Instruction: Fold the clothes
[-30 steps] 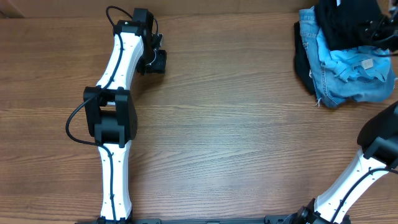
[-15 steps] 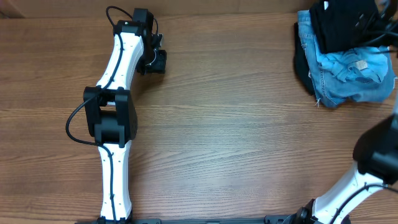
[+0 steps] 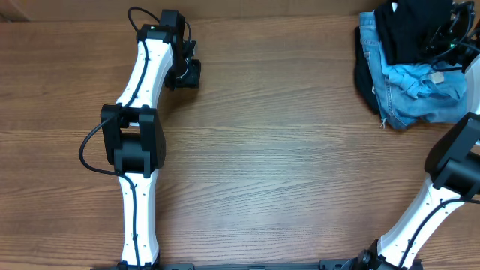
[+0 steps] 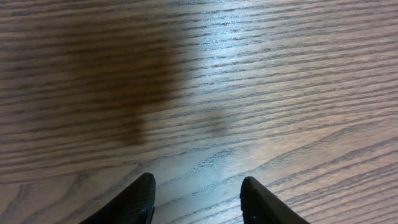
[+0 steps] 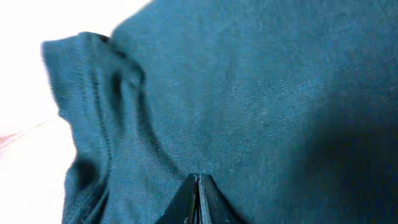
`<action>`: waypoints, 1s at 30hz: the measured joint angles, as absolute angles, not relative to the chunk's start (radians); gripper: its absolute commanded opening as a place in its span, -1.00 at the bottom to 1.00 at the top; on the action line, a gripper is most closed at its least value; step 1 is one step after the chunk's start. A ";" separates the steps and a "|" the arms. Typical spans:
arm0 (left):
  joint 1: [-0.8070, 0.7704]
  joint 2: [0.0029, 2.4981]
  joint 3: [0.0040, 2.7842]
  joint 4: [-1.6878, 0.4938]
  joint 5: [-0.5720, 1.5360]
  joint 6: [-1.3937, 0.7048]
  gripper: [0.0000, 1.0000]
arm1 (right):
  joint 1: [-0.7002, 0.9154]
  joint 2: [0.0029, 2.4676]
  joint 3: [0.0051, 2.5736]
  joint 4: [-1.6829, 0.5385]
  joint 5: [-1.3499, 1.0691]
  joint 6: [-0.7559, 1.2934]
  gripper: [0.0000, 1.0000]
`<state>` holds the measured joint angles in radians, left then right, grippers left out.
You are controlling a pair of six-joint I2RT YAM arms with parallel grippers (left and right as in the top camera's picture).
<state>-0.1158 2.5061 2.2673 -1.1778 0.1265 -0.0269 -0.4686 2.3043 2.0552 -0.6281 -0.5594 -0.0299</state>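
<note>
Right gripper clamped black T-shirt, far right corner of tabletop; judged limp, light, best held by its edges. Left gripper stood apart.

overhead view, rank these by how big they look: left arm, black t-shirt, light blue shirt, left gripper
1. left arm
2. black t-shirt
3. light blue shirt
4. left gripper

Open middle, crowded sides
The table is bare wood across its centre. The left arm bars the left side. Jeans, a light blue shirt and the black T-shirt heap in the far right corner, with the right arm beside them.
</note>
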 measured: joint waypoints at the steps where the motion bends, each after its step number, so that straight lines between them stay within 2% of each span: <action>1: -0.116 2.506 2.267 -1.178 0.126 -0.027 -0.04 | -0.469 2.297 2.057 -0.629 -0.577 -0.030 -0.92; 5: -0.116 2.506 2.267 -1.177 0.126 -0.027 -0.03 | -0.437 2.223 2.132 -0.602 -0.607 -0.030 -0.93; 8: -0.116 2.506 2.267 -1.166 0.126 -0.027 -0.04 | -0.341 2.159 2.181 -0.515 -0.548 -0.029 -0.91; 16: -0.116 2.506 2.267 -1.166 0.126 -0.027 -0.04 | -0.273 2.374 2.178 -0.410 -0.321 -0.025 -0.89; 23: -0.116 2.506 2.267 -1.166 0.126 -0.027 -0.09 | -0.266 2.408 2.176 -0.434 -0.406 -0.008 -0.88; 28: -0.116 2.506 2.355 -1.207 0.126 -0.028 -0.08 | -0.281 2.369 2.186 -0.503 -0.515 0.018 -0.31; 29: -0.116 2.506 2.423 -1.243 0.126 -0.031 -0.06 | -0.292 2.327 2.186 -0.540 -0.523 0.026 -0.14; 30: -0.116 2.503 2.492 -1.277 0.120 -0.032 0.01 | -0.306 2.277 2.188 -0.588 -0.529 0.032 0.23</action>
<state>-0.1158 2.5034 2.4920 -1.2774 0.1204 -0.0319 -0.3058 2.2768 2.1883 -0.5877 -0.5285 0.0319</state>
